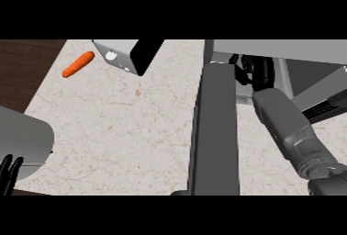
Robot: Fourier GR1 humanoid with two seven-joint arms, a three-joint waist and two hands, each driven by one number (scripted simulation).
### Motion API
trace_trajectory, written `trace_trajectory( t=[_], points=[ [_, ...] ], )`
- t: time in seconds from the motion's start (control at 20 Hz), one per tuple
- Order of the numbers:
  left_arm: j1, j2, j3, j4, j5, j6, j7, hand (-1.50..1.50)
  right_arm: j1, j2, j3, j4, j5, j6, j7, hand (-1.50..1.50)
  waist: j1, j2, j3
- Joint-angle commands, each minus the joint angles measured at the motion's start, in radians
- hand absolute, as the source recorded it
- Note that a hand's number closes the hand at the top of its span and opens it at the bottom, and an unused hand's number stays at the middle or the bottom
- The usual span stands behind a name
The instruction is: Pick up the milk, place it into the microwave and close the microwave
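Two unknowns shape this step: our black right hand [253, 69] sits at the mouth of the grey boxy microwave [291, 48], beside its open dark grey slab door [214, 128], and we cannot tell whether it grasps the milk, or where the milk is. We should set the milk deep, then clear the doorway. Our black left hand [9, 172] rests released, lower left.

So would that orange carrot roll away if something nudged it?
Probably, if nudged sideways: the carrot looks rounded and lies flat on the smooth counter. Its taper would likely curve it round rather than straight. It looks stiff, so it shouldn't bend when lifted.
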Motion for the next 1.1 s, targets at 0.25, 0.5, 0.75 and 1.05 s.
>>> trace_trajectory(
  t=[0.25, 0.5, 0.75, 1.05],
  points=[
    [-0.046, 0.008, -0.006, 0.025, 0.005, 0.006, 0.032, -1.5, 0.018, -0.035, 0.005, 0.039, 0.019, -0.062, 0.015, 1.5, 0.015, 0.01, 0.001],
    [-0.066, 0.018, 0.002, 0.051, 0.003, 0.0, 0.023, -1.5, 0.022, -0.044, 0.034, 0.046, 0.052, -0.055, 0.009, -1.5, 0.031, 0.018, 0.002],
    [-0.096, 0.007, -0.014, 0.085, -0.016, 0.012, 0.025, -1.5, 0.0, -0.013, 0.044, 0.047, 0.064, -0.085, 0.033, -1.5, 0.027, 0.013, 0.001],
    [-0.122, 0.01, -0.011, 0.112, -0.03, 0.014, 0.005, -1.5, -0.007, 0.015, 0.057, 0.04, 0.082, -0.129, 0.033, -1.5, 0.033, 0.011, 0.0]
  ],
)
